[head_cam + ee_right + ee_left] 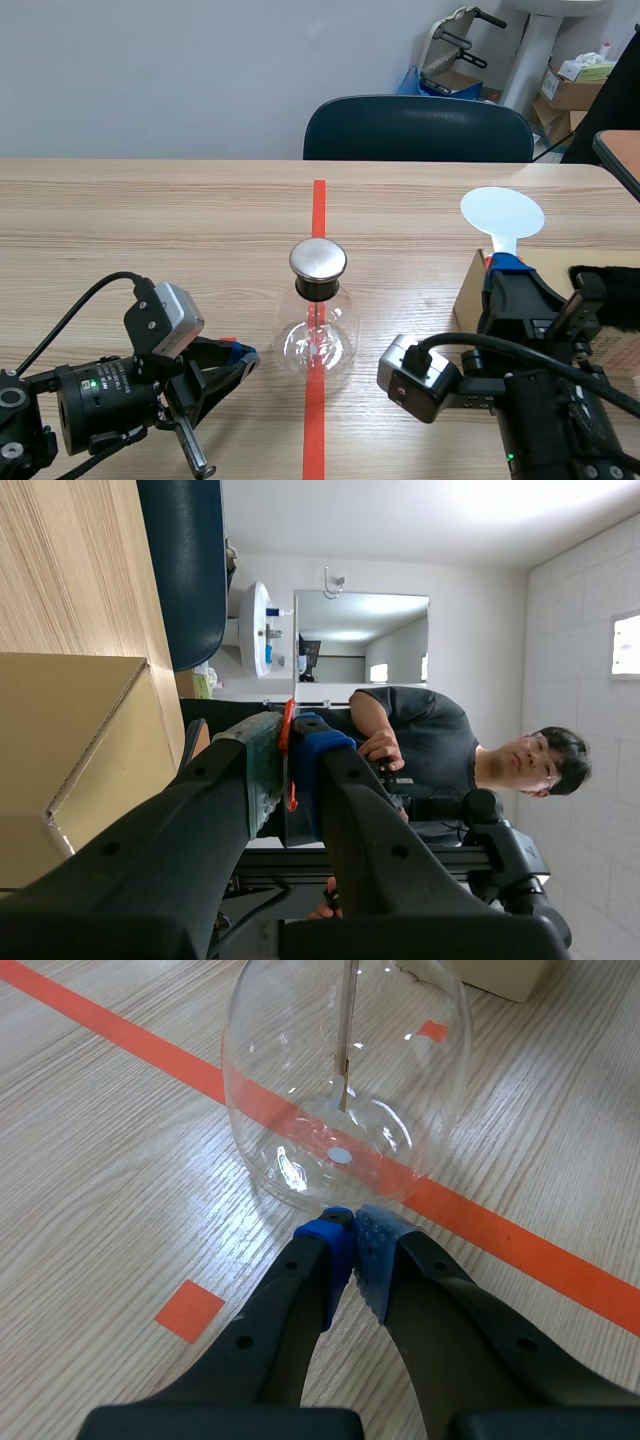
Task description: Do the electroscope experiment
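- The left claw (245, 357) lies low on the desk (150, 220) just to the left of the electroscope (318, 320). Its fingers are pressed together on nothing.
- The left wrist view alone shows how close it is. The tips (352, 1228) sit right at the foot of the glass bulb (340, 1090), though I cannot tell if they touch. It also shows the thin rod (345, 1060) hanging upright inside.
- The right claw (505, 268) stands to the right of the electroscope, well apart, clamped on the stem of a white round-headed paddle (503, 213). The paddle's long axis is about level, with its head out ahead of the claw, toward the desk's far side.
- The right wrist view shows only an orange strip (287, 720) pinched between the pads. The white head is out of its sight.
- The electroscope stands upright on the orange tape line, metal cap (318, 260) on top.
- I judge the next move turns on that cap. It lies to the left of the paddle, and the right arm is the one equipped to reach it.
- A cardboard box (468, 290) sits right of the electroscope, beside the right claw.
- A dark chair (418, 130) stands beyond the electroscope, past the desk's far edge.
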Tool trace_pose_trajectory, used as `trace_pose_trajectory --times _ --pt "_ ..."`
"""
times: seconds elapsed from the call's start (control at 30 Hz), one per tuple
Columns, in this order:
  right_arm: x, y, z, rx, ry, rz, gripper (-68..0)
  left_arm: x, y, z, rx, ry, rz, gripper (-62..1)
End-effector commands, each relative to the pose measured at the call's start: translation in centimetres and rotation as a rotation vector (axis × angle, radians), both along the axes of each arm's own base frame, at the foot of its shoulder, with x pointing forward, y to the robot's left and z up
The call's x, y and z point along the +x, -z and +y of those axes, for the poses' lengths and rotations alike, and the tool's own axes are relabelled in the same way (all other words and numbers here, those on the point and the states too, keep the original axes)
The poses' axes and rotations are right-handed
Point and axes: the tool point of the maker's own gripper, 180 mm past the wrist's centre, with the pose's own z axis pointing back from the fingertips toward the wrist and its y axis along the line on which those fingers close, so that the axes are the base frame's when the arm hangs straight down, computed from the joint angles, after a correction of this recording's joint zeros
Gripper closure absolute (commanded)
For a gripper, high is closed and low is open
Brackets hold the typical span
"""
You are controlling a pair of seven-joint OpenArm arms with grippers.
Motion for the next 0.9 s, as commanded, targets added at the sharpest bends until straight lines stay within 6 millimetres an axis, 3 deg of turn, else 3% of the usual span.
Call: trace_pose_trajectory --times 0.0,0.6,0.77,0.87 --pt "0.4 -0.7 -0.3 0.001 0.006 -0.028 -0.6 0.5 -0.9 -0.6 -0.026 0.003 -0.024 -3.6" --pt "0.4 -0.6 -0.1 0.0 -0.008 -0.027 -0.7 0.5 -0.9 -0.5 -0.025 0.003 -0.024 -3.6" --pt "-0.4 -1.5 -0.3 0.022 -0.036 -0.081 -0.8 0.4 -1.1 0.0 -0.019 0.007 -0.024 -3.6" --pt "-1.1 -1.0 -1.1 -0.006 -0.042 -0.061 -0.9 0.0 -1.7 0.4 -0.027 0.012 -0.022 -3.6"
